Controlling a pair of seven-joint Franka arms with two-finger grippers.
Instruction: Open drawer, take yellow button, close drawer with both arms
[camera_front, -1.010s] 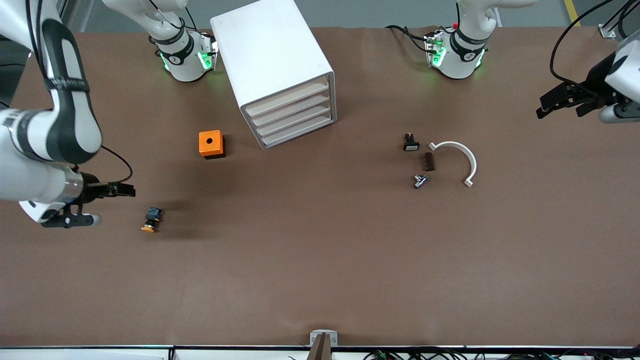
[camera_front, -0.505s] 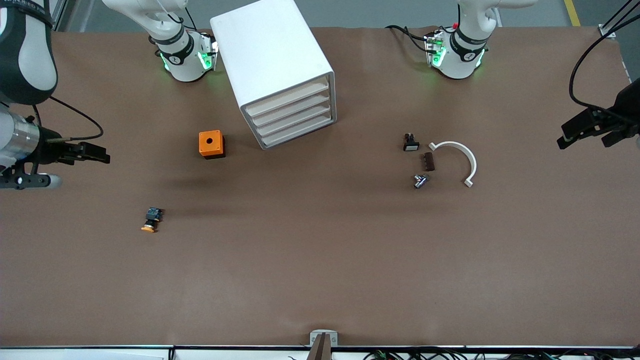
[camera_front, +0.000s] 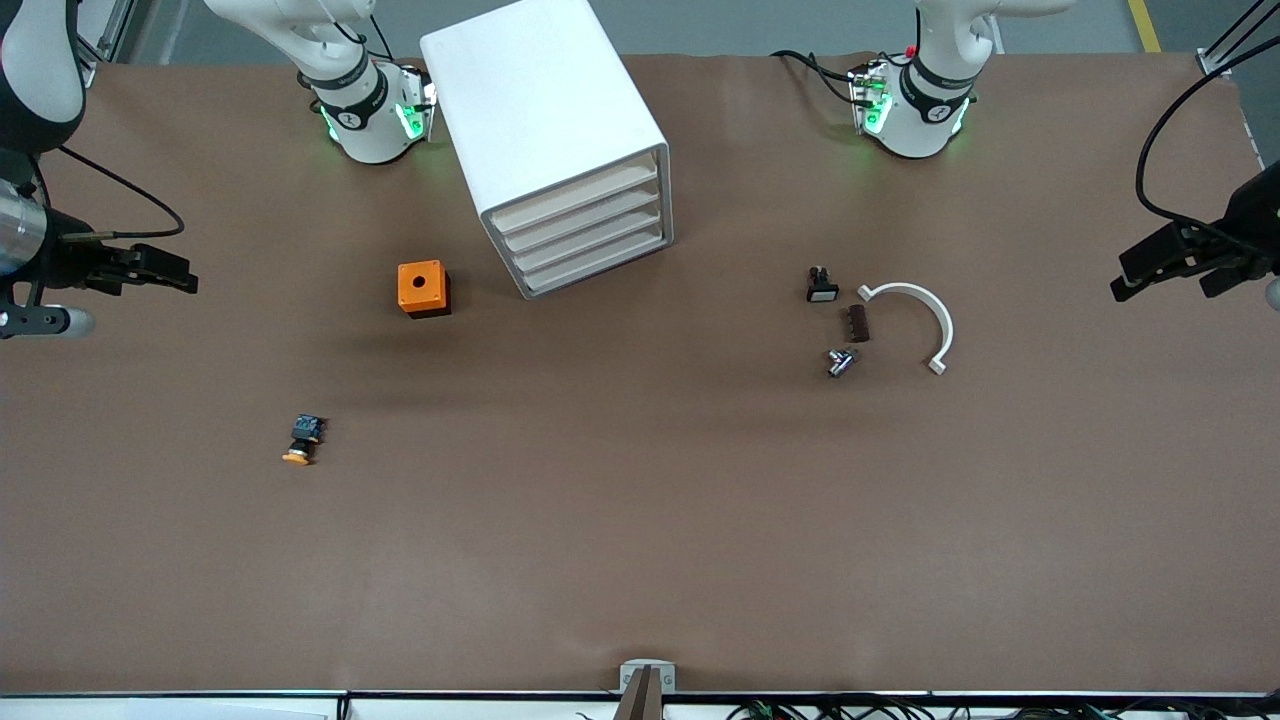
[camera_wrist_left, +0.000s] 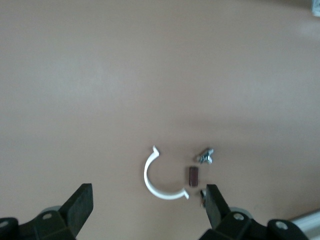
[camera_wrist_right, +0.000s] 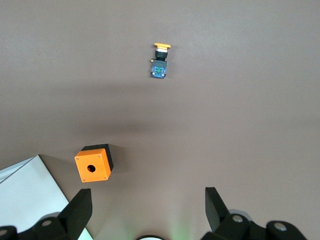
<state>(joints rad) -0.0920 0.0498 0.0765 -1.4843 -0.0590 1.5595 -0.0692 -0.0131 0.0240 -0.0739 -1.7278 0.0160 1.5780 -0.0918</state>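
Observation:
The white cabinet (camera_front: 545, 120) stands near the robots' bases, and its drawer fronts (camera_front: 585, 232) are all pushed in. The button (camera_front: 302, 441), with an orange-yellow cap and a dark body, lies on its side on the brown table, nearer the front camera than the orange cube. It also shows in the right wrist view as the button (camera_wrist_right: 160, 61). My right gripper (camera_front: 168, 270) hovers open and empty over the right arm's end of the table, well away from the button. My left gripper (camera_front: 1135, 275) hangs open and empty over the left arm's end.
An orange cube with a hole (camera_front: 423, 288) sits beside the cabinet. Toward the left arm's end lie a white C-shaped clamp (camera_front: 925, 315), a small black piece with a white face (camera_front: 821, 287), a brown block (camera_front: 858, 323) and a metal wing part (camera_front: 841, 361).
The right gripper has drawn away from the button toward the bases and the table's end. The left gripper has shifted outward toward its end. Nothing on the table moved.

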